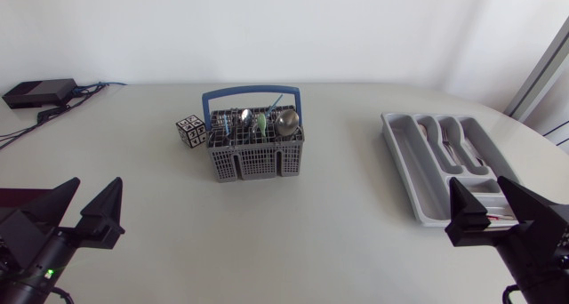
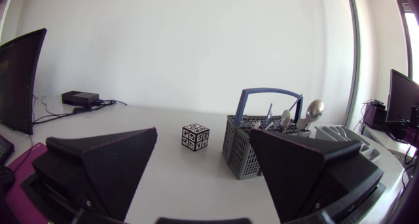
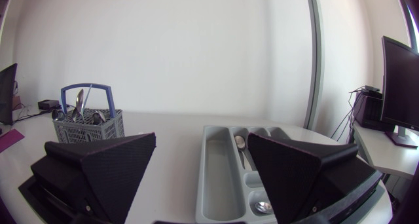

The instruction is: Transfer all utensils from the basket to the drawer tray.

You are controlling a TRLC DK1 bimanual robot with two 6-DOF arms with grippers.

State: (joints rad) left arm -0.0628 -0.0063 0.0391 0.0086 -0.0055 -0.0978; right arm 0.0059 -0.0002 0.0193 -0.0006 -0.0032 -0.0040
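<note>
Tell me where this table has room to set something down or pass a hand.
Widest bare stretch: between basket and tray. Also bare: the near strip from left gripper to right gripper, in front of the basket. Crowded: cube close beside the basket; right gripper at the tray's near end.

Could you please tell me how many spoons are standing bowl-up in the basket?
2. A large spoon stands at the end of the basket nearer the drawer tray; a smaller spoon stands near its middle. Other utensils crowd the basket, so more may be hidden.

Pale, matt, rounded table (image 1: 347,242); plain white wall (image 1: 267,28) behind; soft, even light
</note>
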